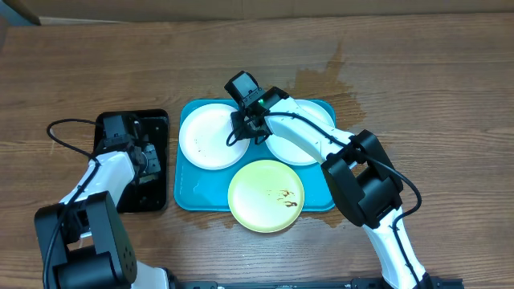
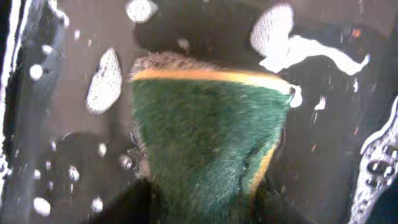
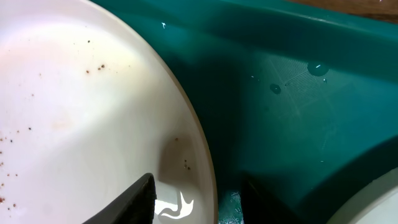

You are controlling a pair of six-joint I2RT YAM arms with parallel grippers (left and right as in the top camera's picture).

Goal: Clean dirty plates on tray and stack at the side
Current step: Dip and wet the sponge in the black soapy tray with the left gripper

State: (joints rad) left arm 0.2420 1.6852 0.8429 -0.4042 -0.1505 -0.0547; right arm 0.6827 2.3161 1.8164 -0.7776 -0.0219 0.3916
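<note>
The turquoise tray (image 1: 189,197) holds three dirty plates: a white one (image 1: 210,136) at the left, a white one (image 1: 301,144) at the right, and a pale yellow-green one (image 1: 266,195) with brown smears at the front, overhanging the rim. My right gripper (image 1: 245,128) is open at the left white plate's right edge. In the right wrist view the gripper (image 3: 199,199) straddles the speckled plate (image 3: 74,106) rim, one finger over the plate, the other over the tray (image 3: 298,106). My left gripper (image 1: 144,156) is over the black tray, shut on a green and yellow sponge (image 2: 205,137).
A black tray (image 1: 161,120), wet with foam spots (image 2: 106,81), lies left of the turquoise tray. A damp stain (image 1: 321,76) marks the wooden table behind the tray. The second white plate's edge (image 3: 382,199) shows at the right wrist view's lower right.
</note>
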